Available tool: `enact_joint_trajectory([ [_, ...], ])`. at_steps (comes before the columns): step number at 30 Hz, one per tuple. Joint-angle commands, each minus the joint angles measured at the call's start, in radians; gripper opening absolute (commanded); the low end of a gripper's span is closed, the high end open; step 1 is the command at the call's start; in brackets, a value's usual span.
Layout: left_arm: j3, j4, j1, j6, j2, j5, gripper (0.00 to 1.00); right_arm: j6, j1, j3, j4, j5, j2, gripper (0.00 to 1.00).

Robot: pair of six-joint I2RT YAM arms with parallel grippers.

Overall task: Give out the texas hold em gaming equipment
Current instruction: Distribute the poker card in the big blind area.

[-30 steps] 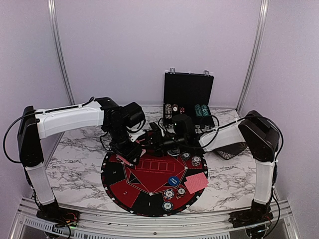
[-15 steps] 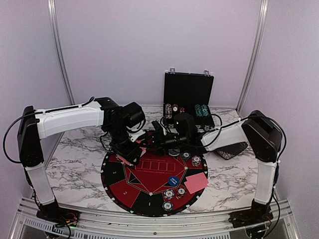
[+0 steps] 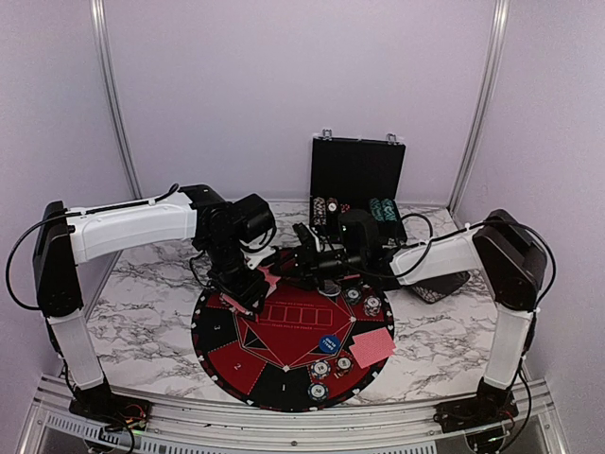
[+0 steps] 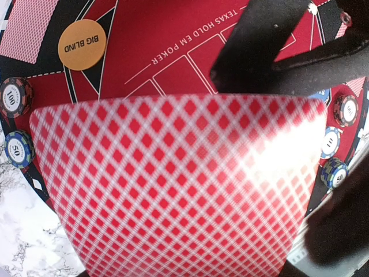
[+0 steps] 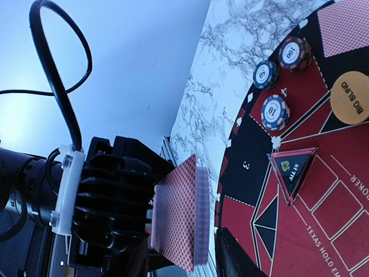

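- Top view, progress: the mat (image 3: 213, 340) is partly served. Chips (image 3: 372, 305) lie at its 2 o'clock rim and cards (image 3: 371, 346) at 4 o'clock. A blue disc (image 3: 329, 343) sits just inside the cards, and more chips lie at 5 o'clock. The seats from 7 to 10 o'clock show no chips and no cards. I judge the task roughly half done, with those seats left to serve. More chips stand in the open case (image 3: 359, 180), beyond the mat at 12 o'clock.
- Top view, jaws: the left gripper (image 3: 253, 288) hangs over the mat's 11 o'clock rim, clamped on the deck (image 3: 269, 282). The right gripper (image 3: 286, 263) reaches in from 1 o'clock, right at the deck. Its jaws are too small here to read.
- Left wrist view: the deck fills the lower picture, close before the camera. The right gripper's two black fingers come in from 12 and 2 o'clock to the deck's top edge. I cannot tell whether they pinch a card. An orange disc (image 4: 82, 44) lies at 10 o'clock, with chips at 9 and at 3 o'clock.
- Right wrist view: the deck sits at 6 o'clock, held on edge at the left gripper's black head. Three chips, cards and the orange disc lie at 1 to 2 o'clock by seat 4. Seat 3 beside it is bare. A triangular marker (image 5: 293, 167) lies at 4 o'clock.
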Motion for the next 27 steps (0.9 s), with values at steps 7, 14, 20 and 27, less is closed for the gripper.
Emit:
enact_joint_trajectory([
  [7,0.002,-0.014,-0.004,0.005,-0.025,0.005,0.5,0.025,-0.006,-0.012,0.035,0.001,-0.045,0.31],
  [14,0.001,-0.014,-0.003,0.003,-0.028,0.005,0.5,0.035,-0.003,-0.015,0.046,-0.003,-0.043,0.26],
  [20,-0.002,-0.014,-0.004,0.001,-0.032,0.001,0.5,0.041,0.0,-0.018,0.05,-0.004,-0.041,0.21],
  [27,-0.002,-0.014,-0.004,0.003,-0.028,0.001,0.5,0.055,0.001,-0.023,0.07,-0.014,-0.031,0.14],
])
